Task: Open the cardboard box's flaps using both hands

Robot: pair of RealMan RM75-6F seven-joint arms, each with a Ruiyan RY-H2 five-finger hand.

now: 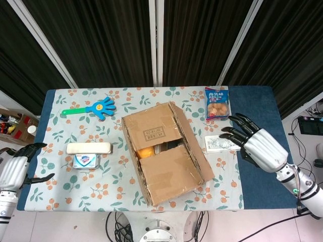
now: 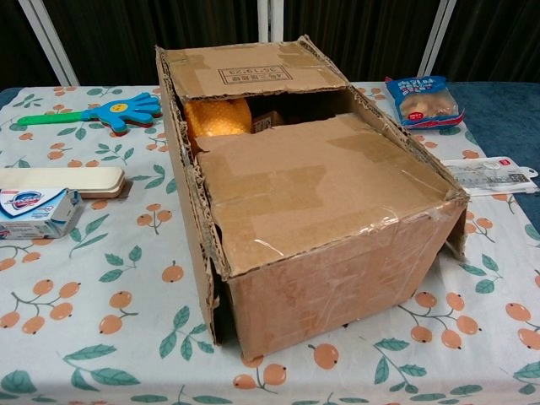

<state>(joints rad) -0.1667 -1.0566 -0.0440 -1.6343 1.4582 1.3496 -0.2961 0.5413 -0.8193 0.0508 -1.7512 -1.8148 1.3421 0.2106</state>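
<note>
The cardboard box [image 1: 160, 154] stands mid-table, seen close up in the chest view [image 2: 312, 202]. Its long right flap [image 1: 194, 147] hangs folded down outside the box. The far short flap [image 1: 151, 129] and the near short flap [image 1: 166, 171] lie flat over the top, leaving a gap where an orange thing [image 2: 218, 117] shows inside. My right hand [image 1: 255, 143] hovers open to the right of the box, fingers spread, touching nothing. At the table's left edge my left hand [image 1: 15, 169] is open and empty, well clear of the box. Neither hand shows in the chest view.
A blue hand-shaped clapper [image 1: 96, 108] lies at the back left. A cream case [image 1: 89, 147] and a soap pack [image 1: 86, 161] sit left of the box. A snack bag [image 1: 217, 103] and a flat white packet [image 1: 221, 143] lie to its right, near my right hand.
</note>
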